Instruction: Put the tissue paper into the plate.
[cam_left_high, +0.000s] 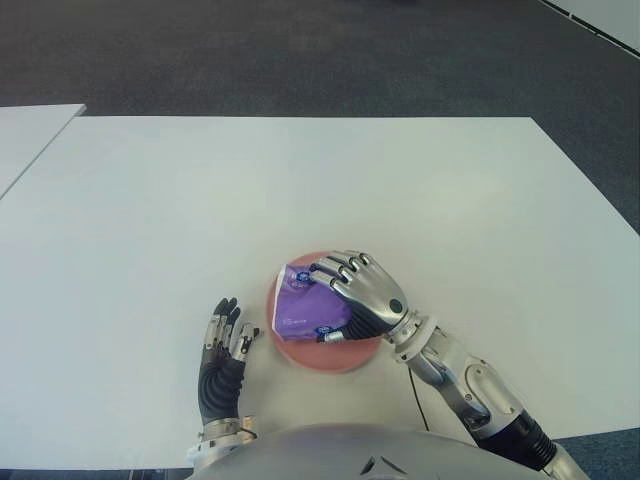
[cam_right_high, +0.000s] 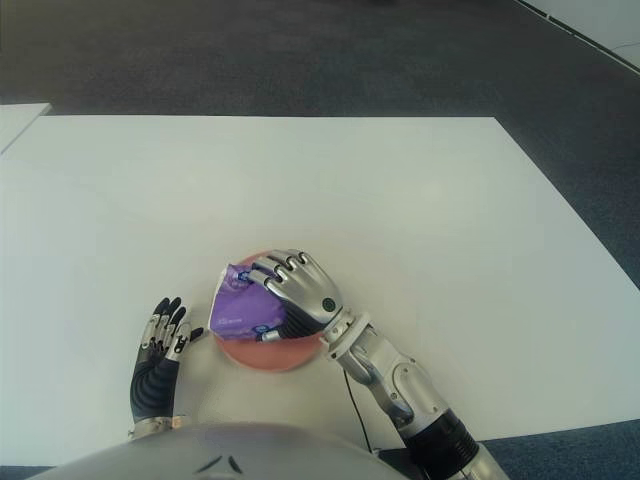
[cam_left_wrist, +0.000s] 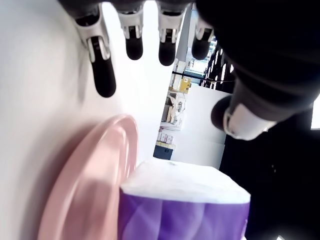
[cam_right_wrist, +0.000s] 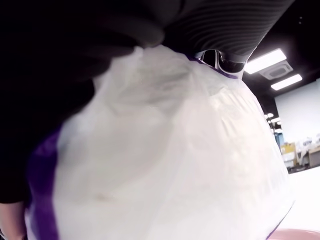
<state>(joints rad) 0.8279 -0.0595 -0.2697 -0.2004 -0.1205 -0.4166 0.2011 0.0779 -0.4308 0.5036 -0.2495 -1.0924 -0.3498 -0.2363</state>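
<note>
Left eye view recorded one tissue pack (cam_left_high: 308, 308), purple film with a white end, lying over the pink plate (cam_left_high: 345, 357) on the white desk (cam_left_high: 300, 180). Right hand (cam_left_high: 362, 293) lay over it, fingers (cam_left_high: 338, 270) curled around its top and gripping. Judged light, soft and compressible, its film probably slippery; best held across the broad faces, not the puffed end. Left hand (cam_left_high: 222, 350) showed just beside the plate, on its left, fingers straight and holding nothing.
</note>
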